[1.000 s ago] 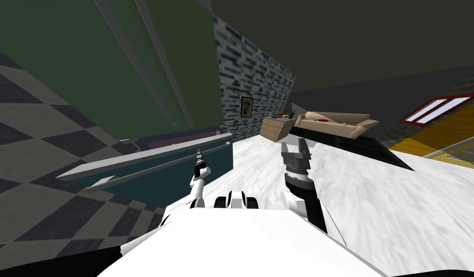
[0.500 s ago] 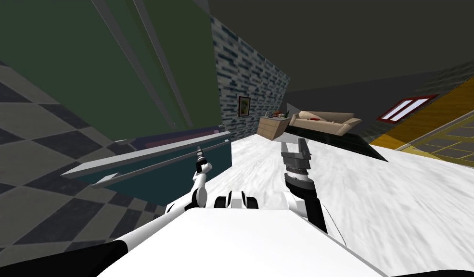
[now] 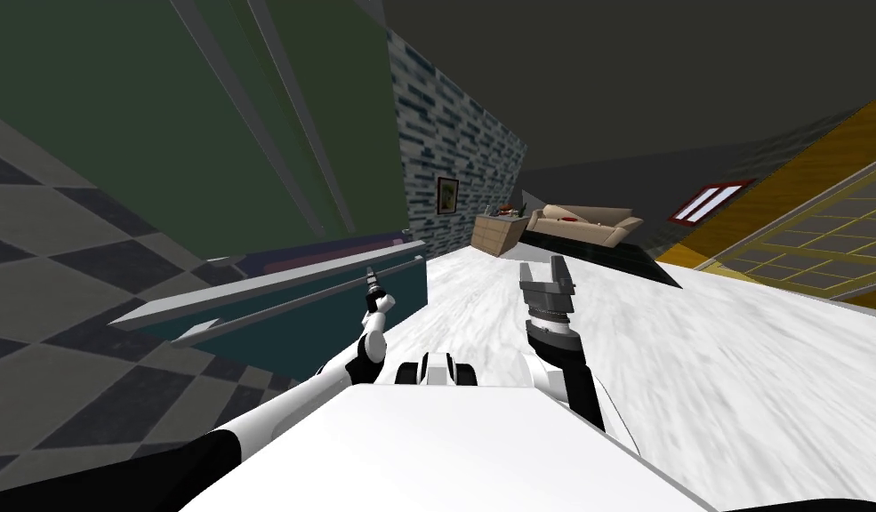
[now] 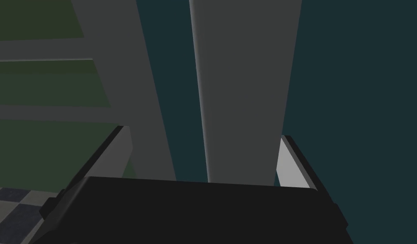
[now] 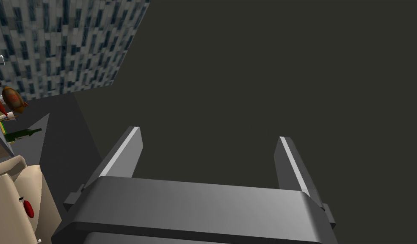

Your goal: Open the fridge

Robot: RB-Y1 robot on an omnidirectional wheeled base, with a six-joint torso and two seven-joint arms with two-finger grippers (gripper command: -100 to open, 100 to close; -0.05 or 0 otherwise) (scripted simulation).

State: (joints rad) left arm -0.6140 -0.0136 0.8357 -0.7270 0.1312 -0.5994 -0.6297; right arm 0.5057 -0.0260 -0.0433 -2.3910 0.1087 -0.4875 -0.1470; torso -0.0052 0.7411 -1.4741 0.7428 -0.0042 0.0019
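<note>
Spread-fingered left gripper straddles the fridge's grey handle bar, unclamped.
Bar lies along the teal door; right gripper spread, empty.

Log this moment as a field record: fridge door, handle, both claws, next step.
door: teal, with a grey bar across its front
handle: that grey bar, running from the gripper's body up between its two fingers
left claw: open, astride the handle, not clamped on it
right claw: open, empty, held apart from the door
next step: probably shut the left claw on the handle, then pull
</note>
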